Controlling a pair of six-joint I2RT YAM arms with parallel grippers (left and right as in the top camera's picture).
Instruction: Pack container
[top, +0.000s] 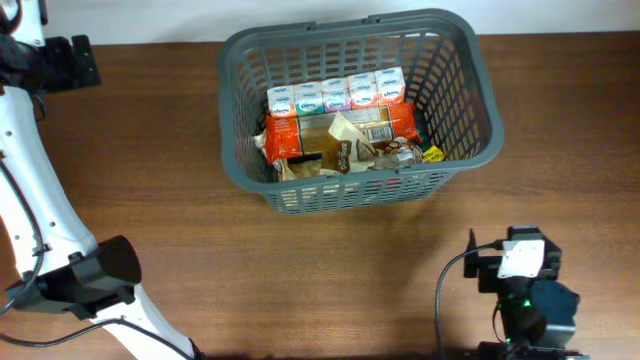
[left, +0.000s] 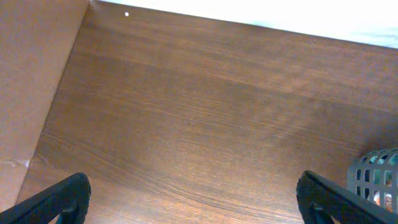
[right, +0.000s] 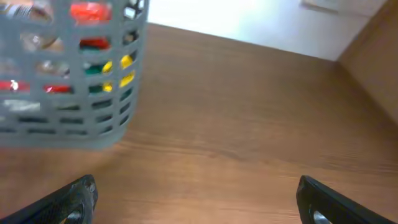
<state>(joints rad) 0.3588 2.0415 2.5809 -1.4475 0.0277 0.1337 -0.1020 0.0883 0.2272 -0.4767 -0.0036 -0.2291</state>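
Nearest you, the right gripper (right: 196, 194) hangs low over the table (top: 150, 200), its two black fingers spread wide apart with nothing between them; in its wrist view only the rounded tips show, cut off at the bottom corners. The table is smooth brown wood with a fine grain running across it. Just beyond that gripper stands the basket (top: 350, 195), on the far middle of the table: grey moulded plastic, rectangular with rounded corners, slotted lattice walls and a solid rim. Through its near wall the right wrist camera gives you only blurred patches of red, yellow and green. From overhead, the near part of the load is a crumpled brown wrapper (top: 335, 150) lying over a glossy orange packet (top: 285, 130), with a small yellow scrap (top: 432, 153) in the right corner; their labels are too small to read. Behind them, against the far wall, a row of what look like small white cartons (top: 340, 95) stands side by side, touching. Farthest off, at the table's far left corner and well apart from the basket, the left gripper (left: 193, 190) also has its black fingers spread and empty; its camera catches only a sliver of the basket at the right edge.
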